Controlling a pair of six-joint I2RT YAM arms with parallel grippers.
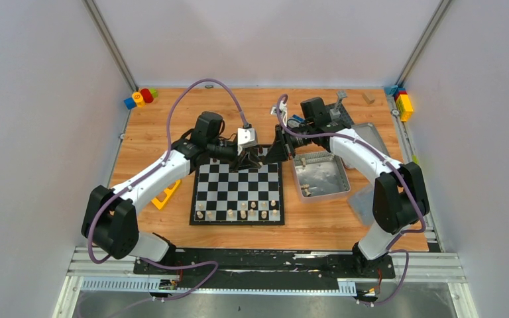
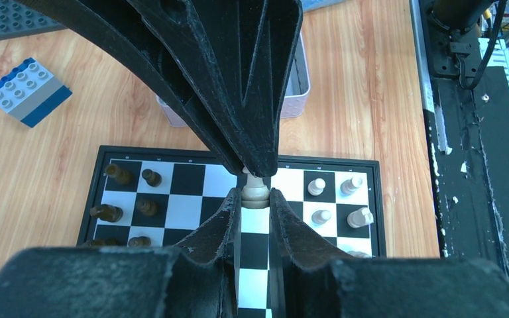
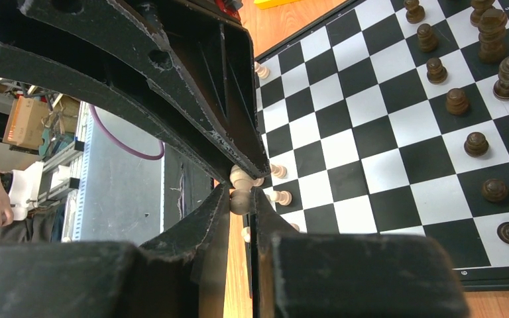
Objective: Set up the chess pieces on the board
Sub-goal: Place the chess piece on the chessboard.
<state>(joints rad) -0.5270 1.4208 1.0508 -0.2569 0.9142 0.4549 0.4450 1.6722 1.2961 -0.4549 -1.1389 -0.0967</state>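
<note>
— So, where does everything sit?
— Biggest first: the wooden desk [image 1: 152, 132]. On it the board [image 1: 233, 191] lies under both sets of jaws, which hang over its far edge. The metal tin [image 1: 325, 173] stands just beside the right jaws, off the board's right side.
— And the jaws themselves?
— The left jaws are narrowed on a cream piece [image 2: 255, 192], with the board beneath. The right jaws are pinched almost together, with the same piece [image 3: 240, 200] at their tips, seemingly gripped.
— The other pieces?
— The dark pieces [image 3: 457, 101] stand ahead of the right jaws, to one side. More cream pieces [image 1: 244, 213] line the board's near rows, well apart from both jaws.
— Any writing?
— Only "6" and "7" on the board's border, low in the right wrist view. Other border marks are too small to read. From above, the jaws hide the far rows, and the gripped piece cannot be made out there.
</note>
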